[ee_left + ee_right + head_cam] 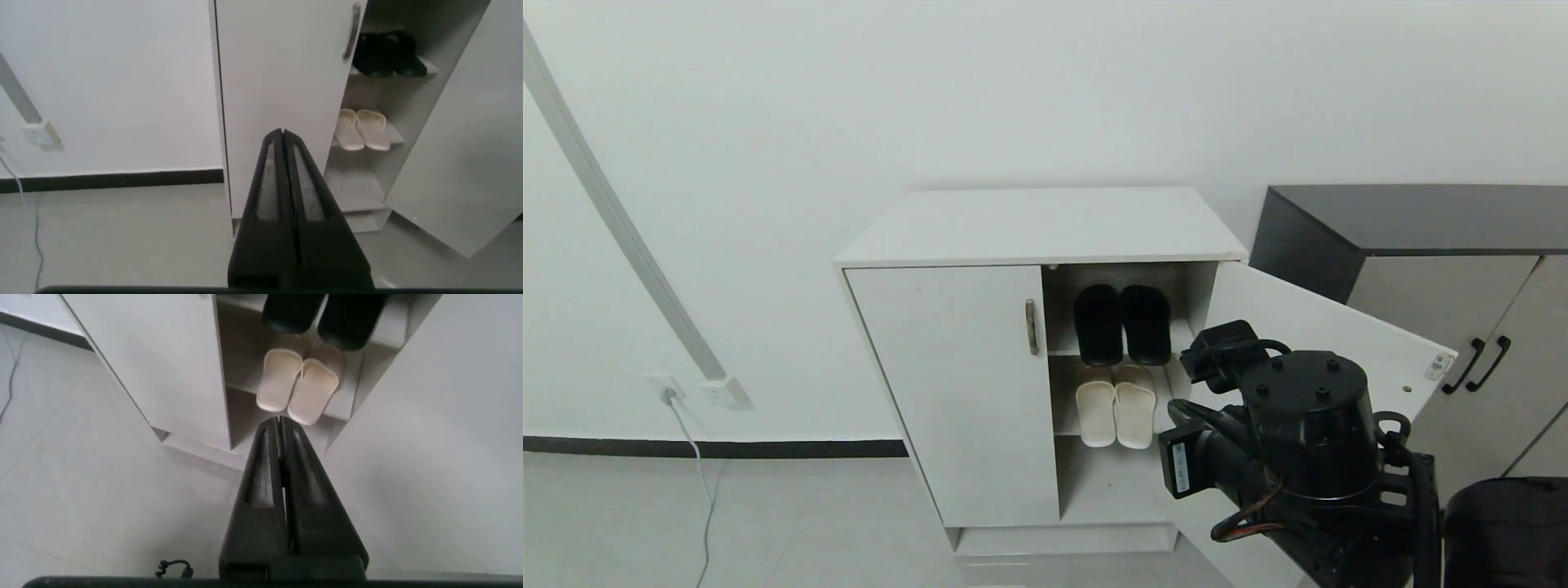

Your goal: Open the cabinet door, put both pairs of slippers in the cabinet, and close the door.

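The white cabinet (1037, 224) stands against the wall with its right door (1307, 327) swung open and its left door (956, 392) closed. Black slippers (1121, 323) lie on the upper shelf, white slippers (1115, 403) on the shelf below. My right arm is in front of the open door. The right gripper (280, 429) is shut with nothing in it, out in front of the white slippers (297, 389). My left gripper (282, 140) is also shut and holds nothing, back from the closed left door (282, 90), with both pairs (364, 129) off to one side.
A dark grey cabinet (1421, 245) with black handles stands just right of the open door. A wall socket with a cable (686, 441) is low on the wall at left. Open tiled floor (727, 523) lies in front of the cabinet.
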